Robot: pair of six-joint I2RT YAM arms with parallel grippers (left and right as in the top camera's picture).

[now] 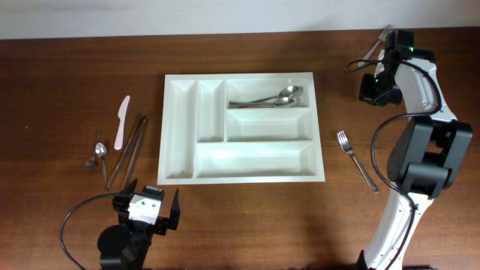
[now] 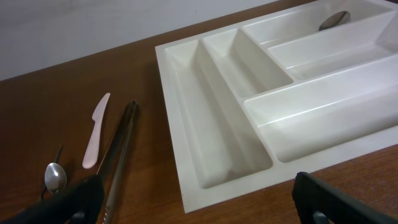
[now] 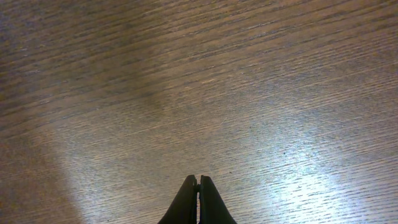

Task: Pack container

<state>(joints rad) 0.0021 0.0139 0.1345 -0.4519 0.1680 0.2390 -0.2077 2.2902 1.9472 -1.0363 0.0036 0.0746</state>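
The right gripper (image 3: pixel 198 180) was pinched shut on nothing over the bare table (image 3: pixel 249 93). A good pickup would probably mean opening, straddling a fork's handle and closing low. The container (image 1: pixel 172 135) sat mid-table with two spoons (image 1: pixel 274 99) in one crosswise bay. The left gripper (image 1: pixel 150 201) gaped wide (idle, holding nothing). The near fork (image 1: pixel 357 159) lay clear to the container's right. The far fork (image 1: pixel 384 33) seemed crowded by a cable (image 1: pixel 358 60). A knife (image 1: pixel 121 121) and tongs (image 1: pixel 127 150) lay to its left.

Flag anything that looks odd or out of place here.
The right claw is shut on nothing, with only table beneath it. One fork sits near the table's far edge beside that arm, apart from the other utensils.
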